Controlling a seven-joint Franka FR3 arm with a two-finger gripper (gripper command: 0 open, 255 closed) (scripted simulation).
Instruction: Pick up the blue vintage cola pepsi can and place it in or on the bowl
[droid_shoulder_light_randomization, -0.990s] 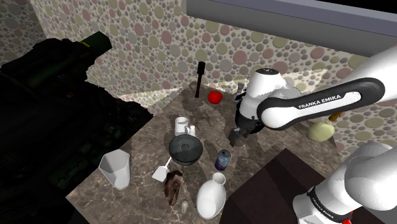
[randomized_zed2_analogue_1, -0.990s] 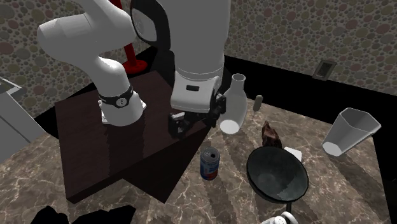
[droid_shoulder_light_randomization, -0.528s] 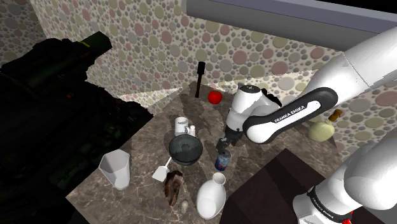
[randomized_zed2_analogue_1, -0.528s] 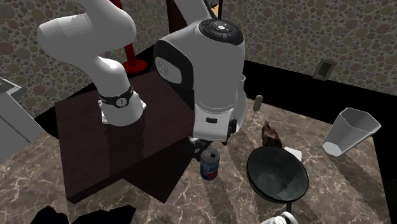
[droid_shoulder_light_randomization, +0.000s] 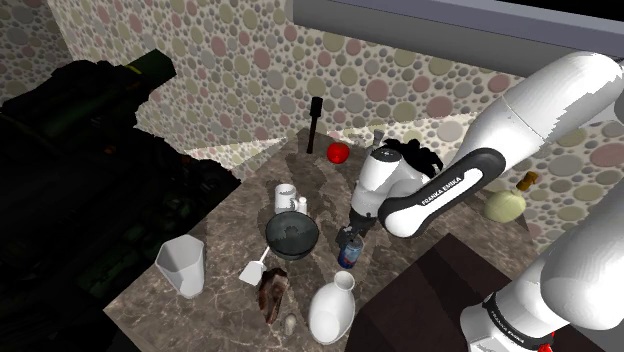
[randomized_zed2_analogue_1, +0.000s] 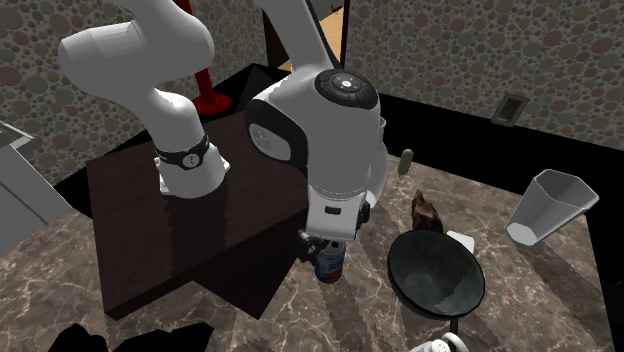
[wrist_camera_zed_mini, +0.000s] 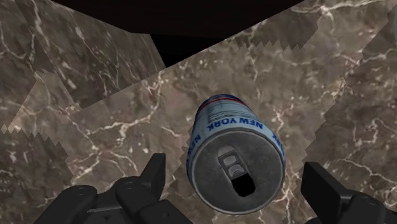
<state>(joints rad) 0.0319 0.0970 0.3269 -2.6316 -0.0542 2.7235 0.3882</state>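
Note:
The blue can (droid_shoulder_light_randomization: 349, 254) with red and white lettering stands upright on the dark marble counter (droid_shoulder_light_randomization: 230, 230), just to the shoulder view's right of the dark bowl (droid_shoulder_light_randomization: 270, 232). My gripper (droid_shoulder_light_randomization: 350, 233) hovers directly above the can, open. In the wrist view the can's top (wrist_camera_zed_mini: 236, 170) sits between my two black fingers (wrist_camera_zed_mini: 154, 173), which stand wide apart and do not touch it. In the second exterior view the hand (randomized_zed2_analogue_1: 326, 243) covers the upper part of the can (randomized_zed2_analogue_1: 329, 264), and the bowl (randomized_zed2_analogue_1: 436, 276) lies to its right.
A white vase (droid_shoulder_light_randomization: 332, 308) stands close to the can on the near side, with a brown lump (droid_shoulder_light_randomization: 271, 292) and a white cup (droid_shoulder_light_randomization: 181, 266) further left. A mug (droid_shoulder_light_randomization: 286, 195), a red apple (droid_shoulder_light_randomization: 338, 152) and a black mill (droid_shoulder_light_randomization: 314, 122) stand behind. The dark stand (randomized_zed2_analogue_1: 180, 240) borders the counter.
The arm has swung toward the can and come down. The gripper, earlier high and behind the can, now sits right over it, fingers still wide.

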